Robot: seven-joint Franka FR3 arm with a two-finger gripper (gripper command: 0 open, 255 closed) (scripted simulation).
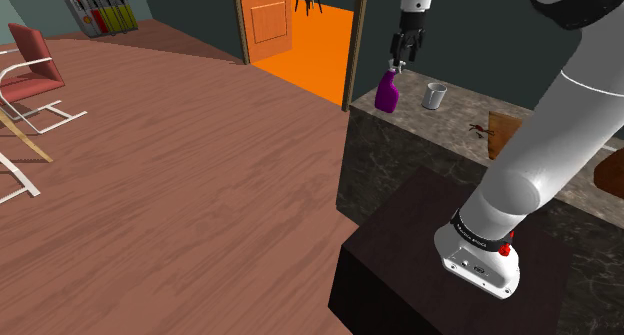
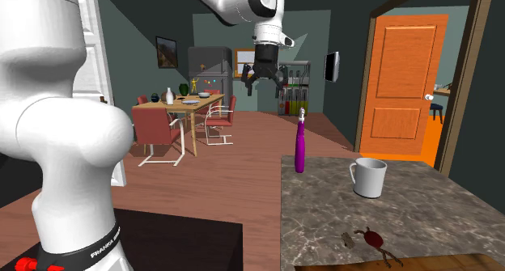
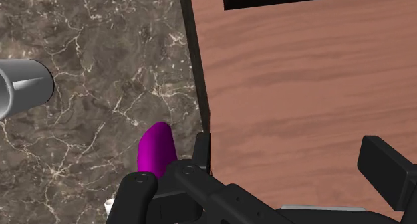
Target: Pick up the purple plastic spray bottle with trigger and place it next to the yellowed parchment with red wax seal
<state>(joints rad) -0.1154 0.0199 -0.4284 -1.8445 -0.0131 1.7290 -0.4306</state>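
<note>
Though at counter (image 2: 421,213) edge, bottle (image 2: 299,148) upright

the only wording that can be read sits on the black band (image 2: 81,247) round the foot of the arm, at the far end of the arm from the gripper (image 2: 264,85): white capitals spelling "franka", followed by more letters that curve out of sight. in the shoulder view the same band (image 1: 470,230) carries white marks that cannot be read.
</note>
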